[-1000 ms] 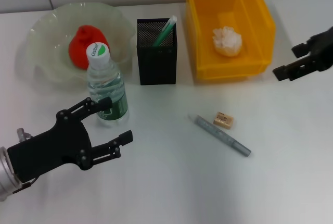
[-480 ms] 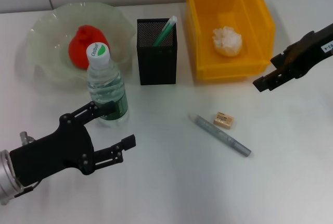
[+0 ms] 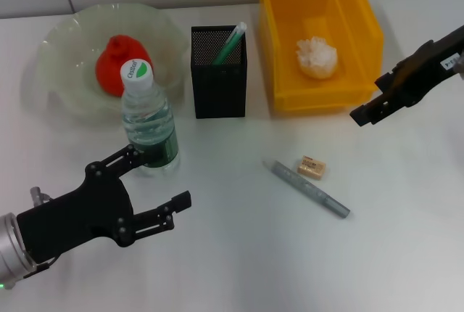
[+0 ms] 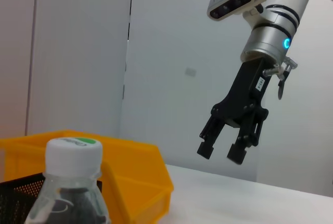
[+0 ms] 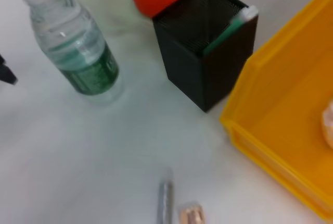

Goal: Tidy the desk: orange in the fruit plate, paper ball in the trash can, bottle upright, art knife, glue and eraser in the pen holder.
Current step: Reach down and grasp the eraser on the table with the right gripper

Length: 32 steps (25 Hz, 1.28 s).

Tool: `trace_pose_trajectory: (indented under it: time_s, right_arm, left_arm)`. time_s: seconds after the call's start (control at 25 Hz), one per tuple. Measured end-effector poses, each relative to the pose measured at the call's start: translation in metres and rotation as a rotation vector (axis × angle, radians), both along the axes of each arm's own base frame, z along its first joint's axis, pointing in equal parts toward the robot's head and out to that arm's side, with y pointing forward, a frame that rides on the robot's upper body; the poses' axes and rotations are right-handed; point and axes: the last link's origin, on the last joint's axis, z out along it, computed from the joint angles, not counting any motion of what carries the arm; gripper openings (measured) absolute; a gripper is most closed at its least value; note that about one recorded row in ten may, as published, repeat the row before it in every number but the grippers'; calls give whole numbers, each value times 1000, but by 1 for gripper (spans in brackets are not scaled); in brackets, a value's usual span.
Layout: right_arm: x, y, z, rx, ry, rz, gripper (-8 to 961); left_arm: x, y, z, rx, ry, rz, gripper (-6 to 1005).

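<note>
Two items are left loose on the desk, as far as these views show. Nearest the robot, at about seven o'clock in the head view, the left gripper [image 3: 156,181] hovers low over the table with its jaws spread and nothing between them, just short of the bottle [image 3: 148,120]. That bottle already stands upright, cap up, so I judge that step finished.

Toward four o'clock from the desk's middle lies a slim grey stick [image 3: 308,189] (art knife or glue, I cannot tell which), and touching or just beside its far end sits the eraser [image 3: 311,167]. Both lie flat on the white table [image 3: 239,254], well apart from the pen holder [image 3: 218,72], so they are not yet put away.

Farther out, at three o'clock, the right gripper [image 3: 374,106] hangs above the table near the corner of the trash can [image 3: 290,33]; the left wrist view shows its jaws parted and holding nothing.

Farther still, the pen holder at twelve o'clock already has one green-and-white item [image 3: 230,43] leaning inside it. The paper ball [image 3: 317,57] rests in the trash can at one o'clock, and the orange [image 3: 116,62] sits in the fruit plate [image 3: 58,51] at ten o'clock. Both of those steps look done.
</note>
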Motion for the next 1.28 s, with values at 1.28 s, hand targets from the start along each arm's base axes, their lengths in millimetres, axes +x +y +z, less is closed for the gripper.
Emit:
trace_pose_trajectory:
  time_s: [1.28]
  right_arm:
    - [-14,10,-97,-220,-344,165,840]
  left_arm:
    - [2,-2,-5,-15,-1,-2,847]
